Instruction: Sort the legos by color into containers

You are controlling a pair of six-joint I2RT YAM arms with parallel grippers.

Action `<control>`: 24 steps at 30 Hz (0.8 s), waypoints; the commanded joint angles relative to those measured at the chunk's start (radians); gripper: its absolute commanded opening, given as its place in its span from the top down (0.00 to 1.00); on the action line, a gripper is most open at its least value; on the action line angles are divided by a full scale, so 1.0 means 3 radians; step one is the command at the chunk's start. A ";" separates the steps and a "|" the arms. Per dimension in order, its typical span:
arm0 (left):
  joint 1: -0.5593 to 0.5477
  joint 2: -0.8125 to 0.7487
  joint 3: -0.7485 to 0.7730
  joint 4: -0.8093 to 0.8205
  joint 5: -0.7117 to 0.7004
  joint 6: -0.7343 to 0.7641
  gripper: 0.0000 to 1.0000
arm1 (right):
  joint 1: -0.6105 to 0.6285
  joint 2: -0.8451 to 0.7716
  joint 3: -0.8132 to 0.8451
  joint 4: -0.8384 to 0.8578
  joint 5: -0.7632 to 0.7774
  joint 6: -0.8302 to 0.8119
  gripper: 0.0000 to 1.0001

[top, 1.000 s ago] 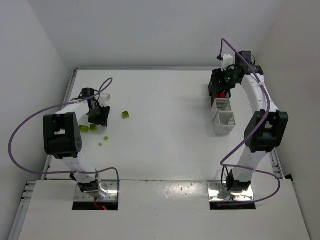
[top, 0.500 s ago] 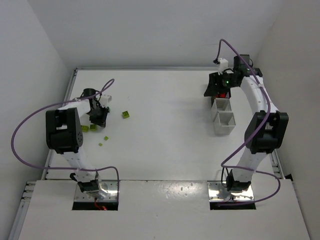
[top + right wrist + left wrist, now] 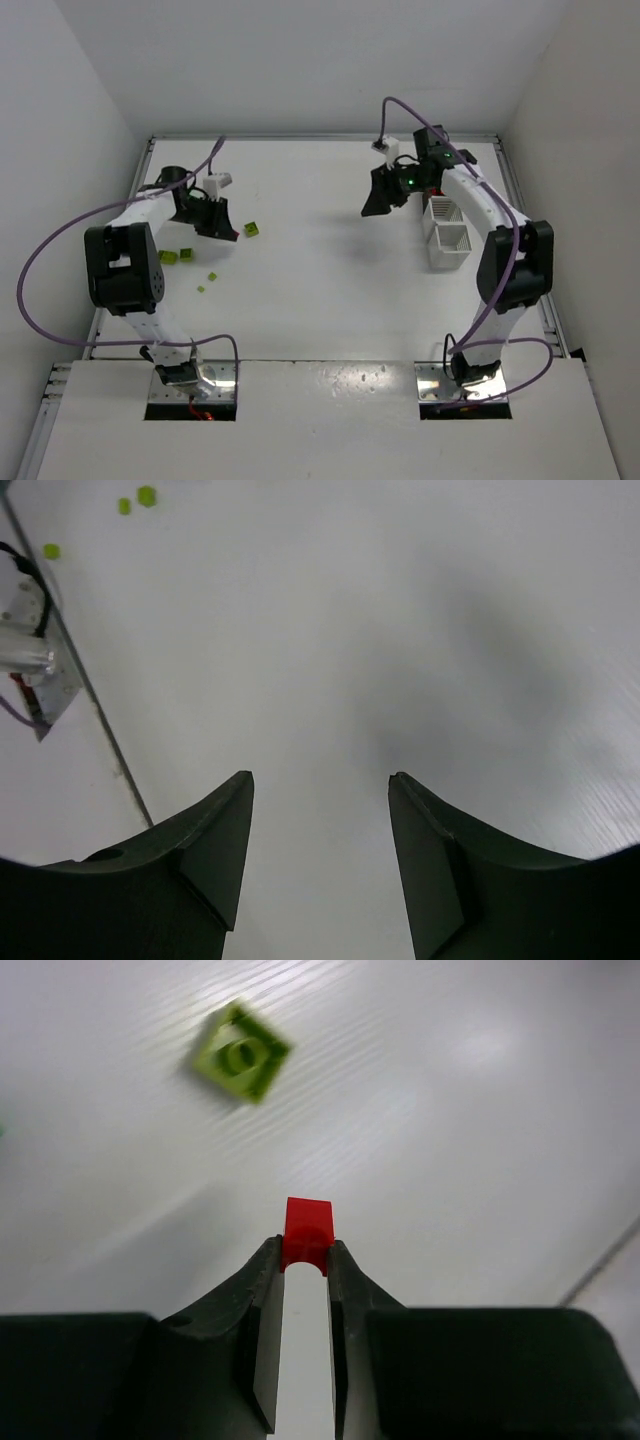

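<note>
At lower centre the left gripper pinches a tiny red lego, seemingly light, stiff and slippery, by its flat sides; the right gripper gapes empty.

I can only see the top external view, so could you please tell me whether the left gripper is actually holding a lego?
Observer: Yes. The left wrist view shows the left gripper shut on a red lego, pinched right at its tip.
Operator: Thank you. What kind of piece is the lime-green one near it?
Observer: The lime-green lego is a flat square piece lying on the table ahead of the gripper, with its hollow underside facing up.
Operator: And is the right gripper carrying anything, please?
Observer: No. The right wrist view shows the right gripper open and holding nothing.
</note>
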 commanded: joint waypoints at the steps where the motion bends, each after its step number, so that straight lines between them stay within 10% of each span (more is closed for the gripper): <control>1: -0.0030 -0.0082 0.0311 -0.0469 0.1139 0.0184 0.90 | 0.0160 0.0034 0.0158 0.0334 -0.0323 0.0168 0.43; 8: -0.0235 0.0276 0.0644 -0.2126 0.2213 0.1764 0.87 | 0.0508 0.0332 0.0266 0.1222 -0.1111 0.1226 0.43; 24: -0.0444 -0.0024 0.0573 -0.2050 0.2281 0.1826 0.86 | 0.1198 0.0930 0.0511 0.1734 -0.1689 0.1713 0.52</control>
